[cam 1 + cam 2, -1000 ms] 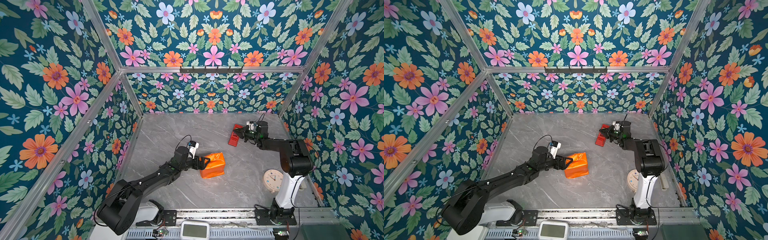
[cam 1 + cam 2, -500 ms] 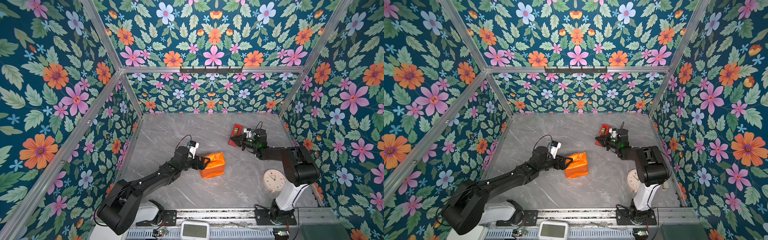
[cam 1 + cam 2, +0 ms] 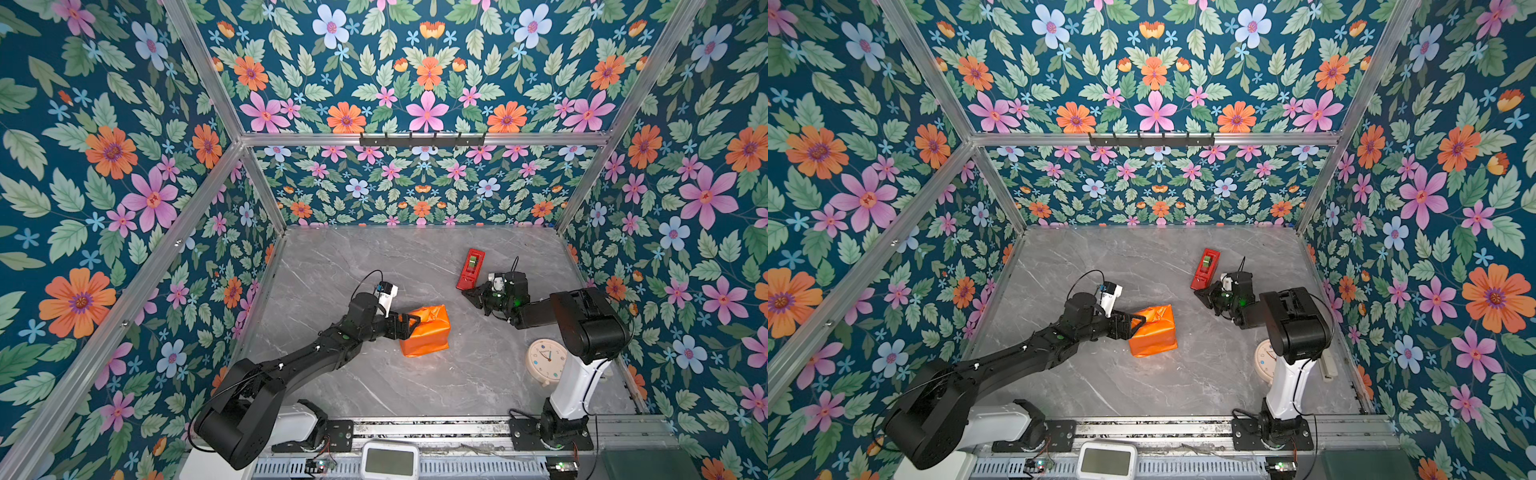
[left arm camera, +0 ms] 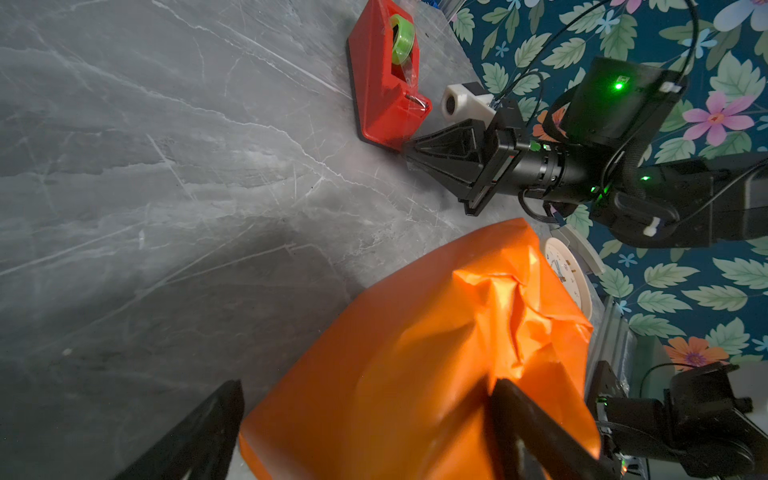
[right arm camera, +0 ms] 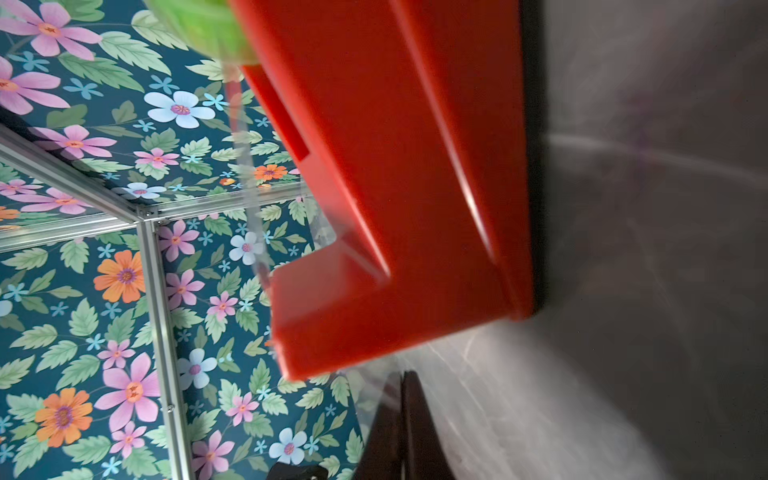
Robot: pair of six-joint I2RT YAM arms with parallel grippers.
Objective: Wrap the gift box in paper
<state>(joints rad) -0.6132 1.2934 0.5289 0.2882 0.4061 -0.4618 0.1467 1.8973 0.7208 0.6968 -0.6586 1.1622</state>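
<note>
A grey marble-patterned table fills the floor of the flowered enclosure, and both arms reach in over it from the near rail. The left arm stretches towards the middle, while the right arm bends in from the right side. Near the centre of the table lies the paper, glossy orange face outward, folded into a blocky parcel with a crumpled, gathered top. The gift box is fully covered by it and cannot be seen in any view. A round cream clock lies flat on the table beside the right arm's base, well apart from the parcel. Farther back and to the right stands a red tape dispenser, apart from the parcel, with a green tape roll in its cradle. The left gripper is at the parcel's left end with its jaws spread wide. In the left wrist view one of its fingers lies over the wrinkled top of the paper and the other stands off the parcel's side. The right gripper sits just beside the near end of the dispenser, jaws pressed together. A thin clear film shows near its tips, but whether it is pinched cannot be told.
</note>
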